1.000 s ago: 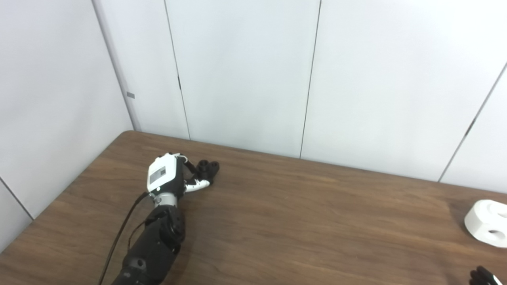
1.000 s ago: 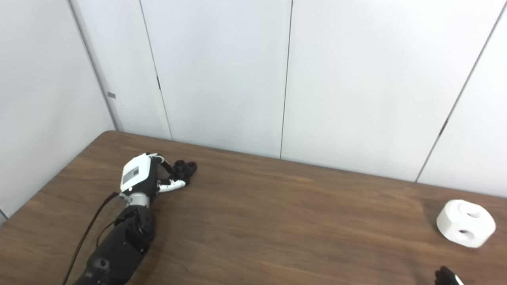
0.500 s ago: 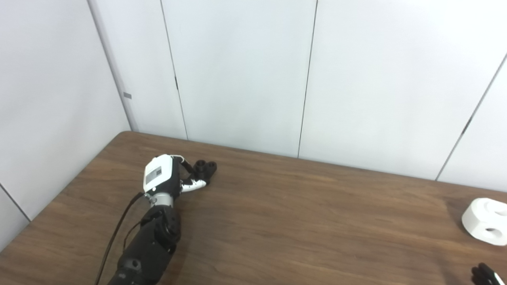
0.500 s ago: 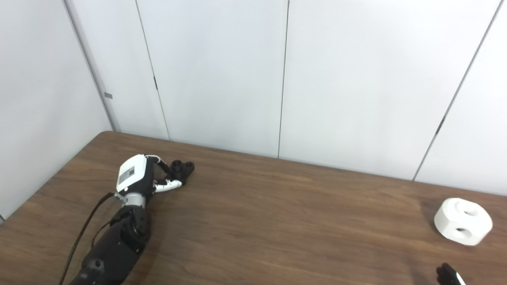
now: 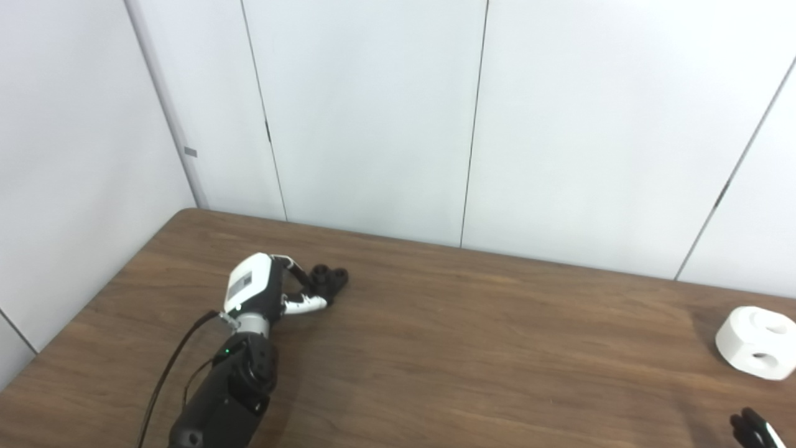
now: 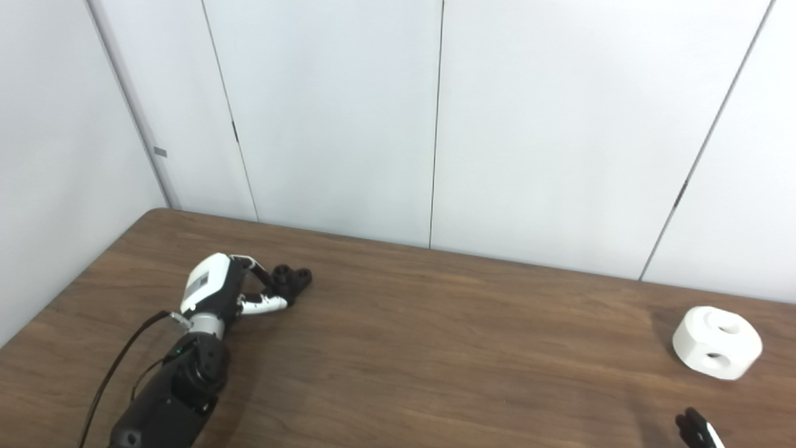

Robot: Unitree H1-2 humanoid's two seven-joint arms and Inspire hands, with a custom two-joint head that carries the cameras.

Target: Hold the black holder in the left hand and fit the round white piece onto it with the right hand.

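Dark wood grain covers the surface in the left eye view, which runs back to a wall of pale panels; the black holder sits on the wood toward the far left corner, its two short tubes pointing up; the left hand reaches it from the near side, white shell on top, fingers curled toward the holder and touching its near side, though whether they truly grip it cannot be told from here; a black cable trails down beside the dark forearm; well to the right of the holder, close to the picture's right edge, lies the round white piece, flat on the wood, with one hole in its top and another in its side; the right hand shows only as a few dark fingertips at the bottom right corner, nearer than the white piece and apart from it, and how wide they stand cannot be told.

The right eye view gives the same layout; the holder rests against the left hand's curled fingers, the white piece lies whole in view far to the holder's right, and the right hand is again a sliver at the bottom edge.
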